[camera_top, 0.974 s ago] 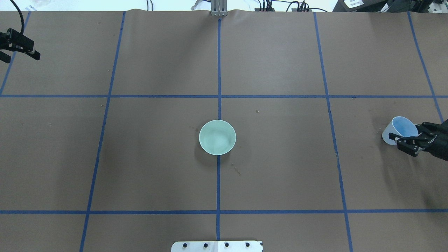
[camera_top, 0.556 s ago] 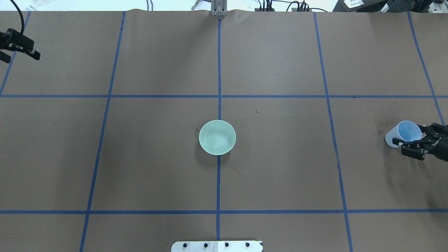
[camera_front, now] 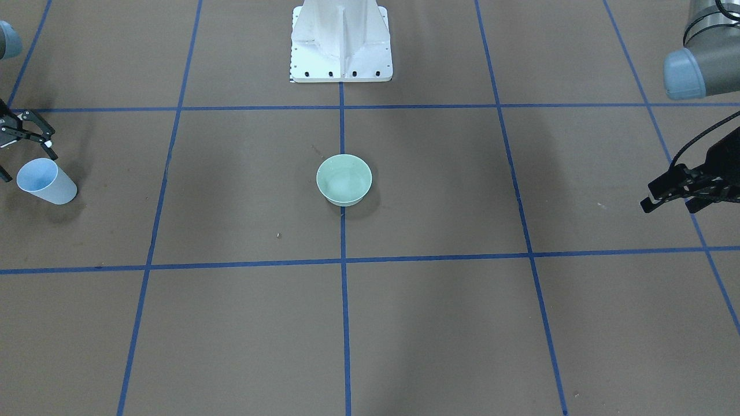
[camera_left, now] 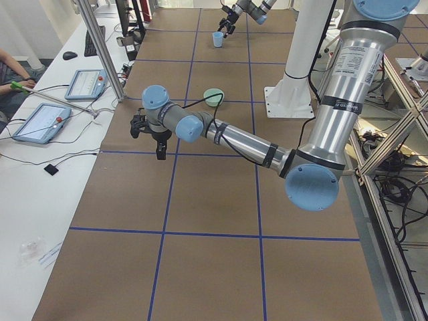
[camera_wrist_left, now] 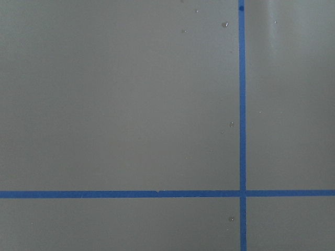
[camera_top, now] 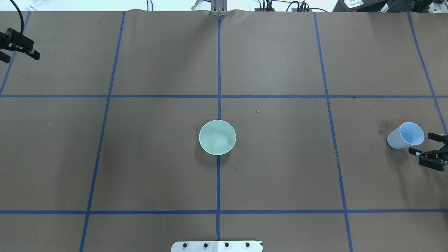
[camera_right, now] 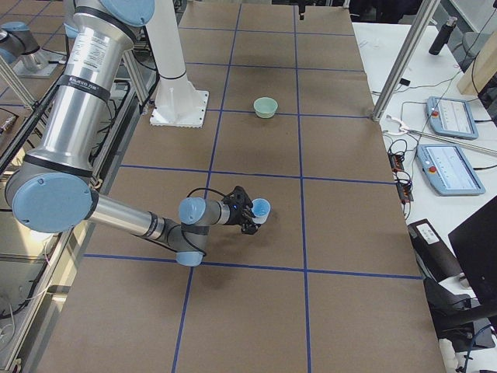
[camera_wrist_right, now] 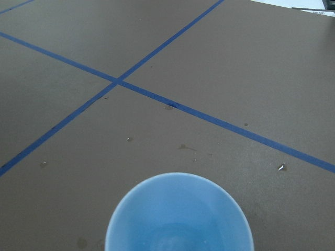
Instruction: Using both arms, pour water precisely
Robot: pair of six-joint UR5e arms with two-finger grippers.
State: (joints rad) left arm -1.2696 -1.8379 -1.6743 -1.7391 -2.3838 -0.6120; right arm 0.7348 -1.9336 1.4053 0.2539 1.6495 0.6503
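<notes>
**Lighting and frame quality**

Light is even and diffuse, coming from above. All views are bright, with no hard glare. Shadows are soft-edged: a faint one spreads from the green bowl (camera_front: 344, 179) toward the front view's right, and another lies under the blue cup (camera_front: 46, 181). Broad, faintly darker bands cross the brown table (camera_front: 439, 323). In the overhead view the strip beyond the table's far edge is blown out white. The left wrist view is grey and washed, with sharp tape lines (camera_wrist_left: 242, 104). In the right wrist view the cup rim is slightly soft and the table is crisp. No motion blur.
</notes>
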